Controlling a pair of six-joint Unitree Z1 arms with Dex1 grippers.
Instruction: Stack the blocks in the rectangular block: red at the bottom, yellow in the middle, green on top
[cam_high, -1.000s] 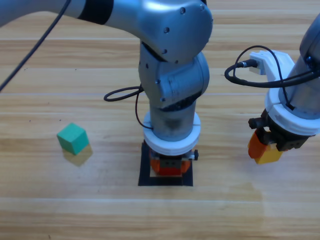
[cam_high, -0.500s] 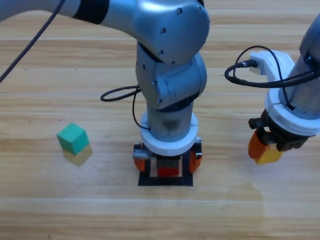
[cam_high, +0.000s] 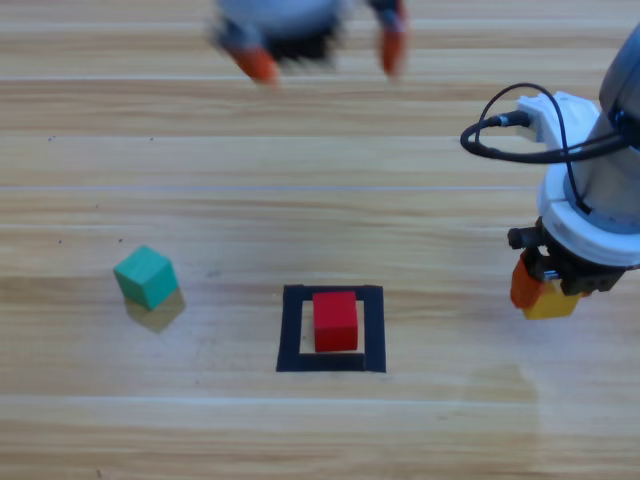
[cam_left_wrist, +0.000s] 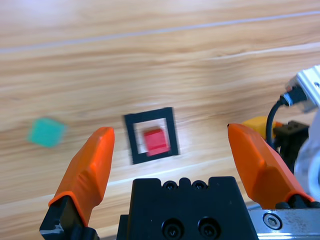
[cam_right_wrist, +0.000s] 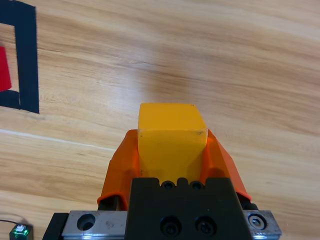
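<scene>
The red cube sits alone inside the black tape square, seen too in the left wrist view as the red cube within the square. My left gripper is open and blurred at the top edge, high above the table. The yellow cube hangs at the right, above the wood, with my right gripper shut on it; the right wrist view shows the yellow cube between both orange jaws. The green cube rests on the table at the left, green cube.
Bare wooden table lies around the square. A black cable loops off the right wrist. The right arm's gripper and cable show at the right edge of the left wrist view.
The left gripper opened, let go of the red cube in the square and rose away to the top edge. The right gripper with the yellow cube shifted slightly right.
</scene>
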